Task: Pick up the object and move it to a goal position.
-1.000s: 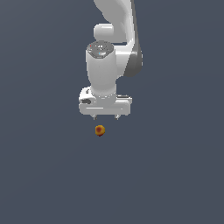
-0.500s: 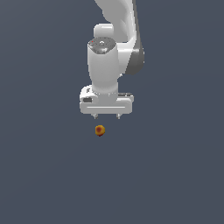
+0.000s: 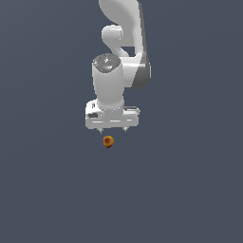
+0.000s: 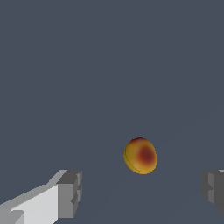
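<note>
The object is a small round ball (image 3: 108, 141), mottled red, orange and yellow, lying on the flat grey floor. The white arm points straight down above it. My gripper (image 3: 112, 130) is open, its two short fingertips spread wider than the ball and sitting a little above and behind it. In the wrist view the ball (image 4: 140, 155) lies between the two grey fingertips (image 4: 70, 194), untouched, about midway. Nothing is held.
Only the plain dark grey floor (image 3: 190, 190) surrounds the ball. No goal marker shows in either view.
The arm has shifted slightly, with the wrist coming a little lower toward the ball. The ball has not moved and the fingers stay spread.
</note>
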Robot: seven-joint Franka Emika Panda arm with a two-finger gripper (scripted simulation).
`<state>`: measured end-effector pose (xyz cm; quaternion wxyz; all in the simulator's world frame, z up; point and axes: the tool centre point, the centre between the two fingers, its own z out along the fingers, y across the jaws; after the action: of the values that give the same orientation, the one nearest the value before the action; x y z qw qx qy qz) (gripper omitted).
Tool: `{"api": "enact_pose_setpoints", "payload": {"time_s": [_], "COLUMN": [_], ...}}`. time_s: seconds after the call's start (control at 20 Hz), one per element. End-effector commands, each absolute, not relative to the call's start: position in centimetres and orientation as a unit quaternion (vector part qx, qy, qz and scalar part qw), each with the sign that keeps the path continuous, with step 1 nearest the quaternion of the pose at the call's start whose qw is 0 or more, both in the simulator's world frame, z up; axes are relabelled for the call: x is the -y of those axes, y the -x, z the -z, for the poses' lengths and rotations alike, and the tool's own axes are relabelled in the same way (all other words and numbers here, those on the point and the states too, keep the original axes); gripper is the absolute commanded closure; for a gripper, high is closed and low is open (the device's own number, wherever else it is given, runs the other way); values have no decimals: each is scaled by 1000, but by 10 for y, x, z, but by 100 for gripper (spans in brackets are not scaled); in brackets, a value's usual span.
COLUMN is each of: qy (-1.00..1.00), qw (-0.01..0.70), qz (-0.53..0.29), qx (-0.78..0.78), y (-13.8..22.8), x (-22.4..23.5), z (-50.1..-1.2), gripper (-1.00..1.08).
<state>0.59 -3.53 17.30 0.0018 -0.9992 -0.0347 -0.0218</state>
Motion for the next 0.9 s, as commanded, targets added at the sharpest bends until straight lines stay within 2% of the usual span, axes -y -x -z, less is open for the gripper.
{"api": "enact_pose_setpoints", "payload": {"time_s": [0.0, 0.45, 0.85], "qy": [999, 993, 991], "qw": [1, -1, 0], "qz": [18, 5, 0], "qx": [51, 115, 137], "y": [-3, 13, 20], "x": [41, 63, 69], "z": [-158, -103, -85], "gripper": [-92, -92, -92]}}
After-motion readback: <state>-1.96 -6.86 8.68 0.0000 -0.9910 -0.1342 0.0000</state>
